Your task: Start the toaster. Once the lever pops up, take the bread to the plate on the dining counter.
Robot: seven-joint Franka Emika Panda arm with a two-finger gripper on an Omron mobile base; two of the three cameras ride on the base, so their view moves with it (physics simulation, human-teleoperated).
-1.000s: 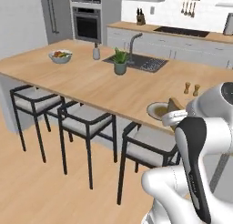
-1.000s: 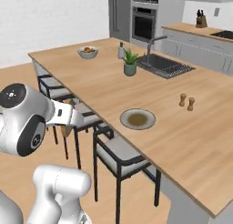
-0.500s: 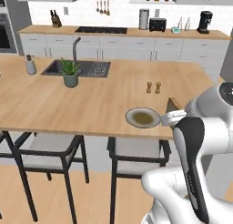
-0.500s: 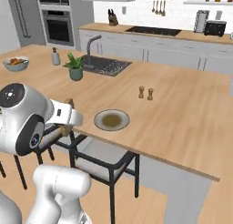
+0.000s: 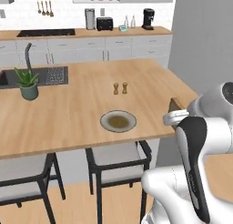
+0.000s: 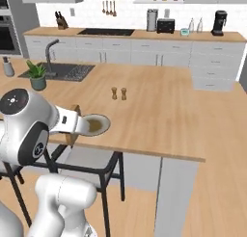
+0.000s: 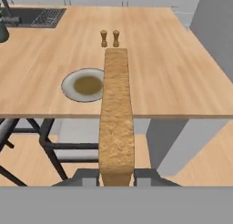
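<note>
Bread (image 7: pixel 116 114): tan-brown slice with a grainy, porous crust, seen edge-on in the hand view as a long narrow slab; pinched upright between the gripper (image 7: pixel 116 176) fingers, which are closed against its two faces. In the left base view the slice (image 5: pixel 175 105) shows as a small brown wedge at the wrist, off the near right corner of the dining counter (image 5: pixel 82 114).

Dining counter: broad light-wood top, smooth matte grain, square-edged.

Plate (image 5: pixel 118 121): round, shallow, pale cream rim around a dark olive-brown centre; lies flat near the counter's front edge, apart from the bread.

Salt and pepper shakers (image 5: pixel 120 88): two small turned wooden posts, upright, side by side beyond the plate.

Toaster (image 5: pixel 104 23): black, boxy, on the far wall counter.

Stool (image 5: pixel 119 161): thin black metal legs, pale seat, tucked below the plate.
</note>
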